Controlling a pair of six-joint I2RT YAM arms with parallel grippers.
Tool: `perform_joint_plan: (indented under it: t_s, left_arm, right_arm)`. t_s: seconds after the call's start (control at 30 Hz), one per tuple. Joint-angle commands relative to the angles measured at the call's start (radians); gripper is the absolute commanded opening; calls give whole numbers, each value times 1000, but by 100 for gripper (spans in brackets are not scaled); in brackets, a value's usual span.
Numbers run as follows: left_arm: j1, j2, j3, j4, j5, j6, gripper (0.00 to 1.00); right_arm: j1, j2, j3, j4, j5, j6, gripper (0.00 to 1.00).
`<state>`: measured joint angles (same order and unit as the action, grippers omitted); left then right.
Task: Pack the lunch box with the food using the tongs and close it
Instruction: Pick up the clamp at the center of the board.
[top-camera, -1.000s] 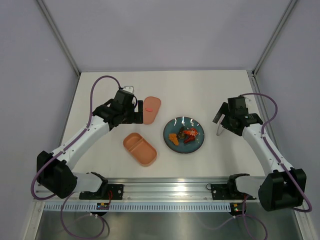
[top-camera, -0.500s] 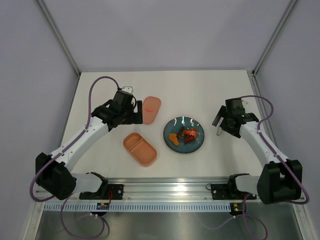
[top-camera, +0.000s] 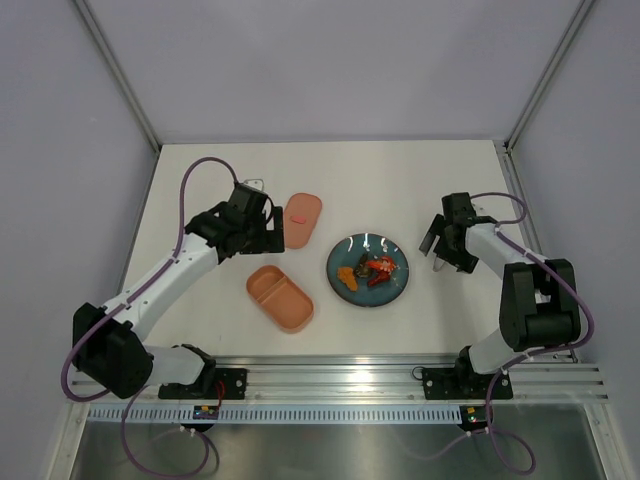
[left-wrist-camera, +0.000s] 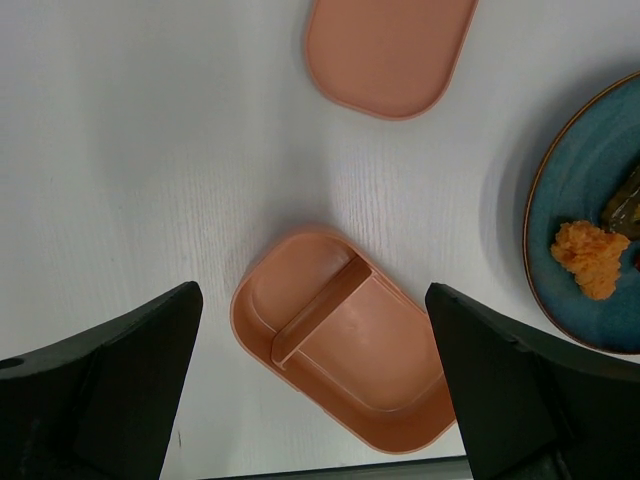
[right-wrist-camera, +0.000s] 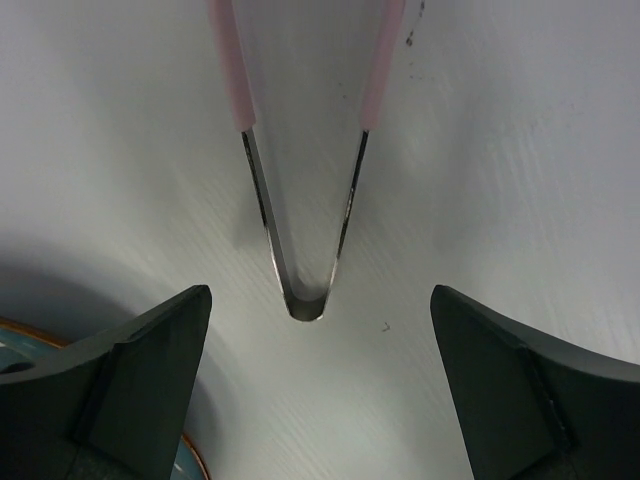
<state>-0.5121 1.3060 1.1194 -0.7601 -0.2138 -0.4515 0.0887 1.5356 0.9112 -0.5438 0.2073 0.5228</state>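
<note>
On the left side of the bench (top-camera: 420, 180), the left end effector (left-wrist-camera: 310, 292) hangs with its jaws spread wide and nothing between them. The lunch box (left-wrist-camera: 345, 350) sits directly beneath it, lid off, and both of its 2 compartments are bare. The lid (left-wrist-camera: 390, 50) lies flat ahead of that end effector, apart from the box. To the right of the left end effector is the teal plate (left-wrist-camera: 580, 180), which carries the food (top-camera: 365, 272), an orange piece (left-wrist-camera: 588, 258) nearest the box.

Further right, the right end effector (right-wrist-camera: 320, 290) is also wide open and empty. It is poised over the tongs (right-wrist-camera: 262, 200), which lie flat on the bench. Their bent hinge end sits midway between the jaws, and the 2 pink-sleeved arms run away ahead of them.

The step in hand looks like fetching the tongs, and no food has been packed. The next move probably calls for lowering the right end effector until its jaws flank the 2 thin arms. It would then close gently, firm enough to lift them but loose enough that the tips can open over the plate.
</note>
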Motion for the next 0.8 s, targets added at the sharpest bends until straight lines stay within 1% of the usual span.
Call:
perform_joint_plan:
  t_s: [0.0,0.03,0.07,0.13,0.17,0.2,0.27,0.3,0.4,0.5,0.6,0.63,0.67,0.7,0.77]
  left_arm:
    - [12,6,-10,7,-15,-32,99]
    - [18,6,-15,2,-13,-42,99]
    - [27,-2,-20,2,-1,-49,99]
    - [81,-13,-38,4,22,-56,99]
    - [108,-19,-61,7,65,-64,99]
    - [171,-36,-75,16,89,-65,99]
    - [231,-53,-105,21,144,-70,99]
    - [268,-59,-112,19,149,-72,99]
    - [288,-68,-119,8,139,-81,99]
    - [288,-68,-131,11,151,-105,99]
    - [293,-68,-165,8,163,-128,99]
    - [293,-68,-180,4,165,-139,99]
    - [294,-70,-190,-2,171,-145,99]
    - [296,-73,-197,-13,172,-150,99]
    - [296,-89,-231,-22,183,-170,99]
  right_arm:
    - [-9,35,25,111,1,-46,98]
    - [-9,52,26,122,4,-61,95]
    - [-13,61,29,137,6,-69,94]
    - [-18,87,38,153,4,-86,89]
    - [-23,96,40,160,0,-89,86]
    - [-32,107,52,169,-3,-93,84]
    - [-47,138,63,179,-12,-98,80]
    - [-65,147,81,179,-26,-104,79]
    - [-78,173,113,186,-33,-127,75]
    - [-76,207,143,179,-32,-142,73]
    - [-76,230,164,179,-51,-144,62]
    - [-78,232,167,177,-54,-145,53]
    - [-78,230,170,176,-60,-144,48]
    - [-76,228,169,173,-75,-145,44]
    - [-76,219,167,168,-82,-136,43]
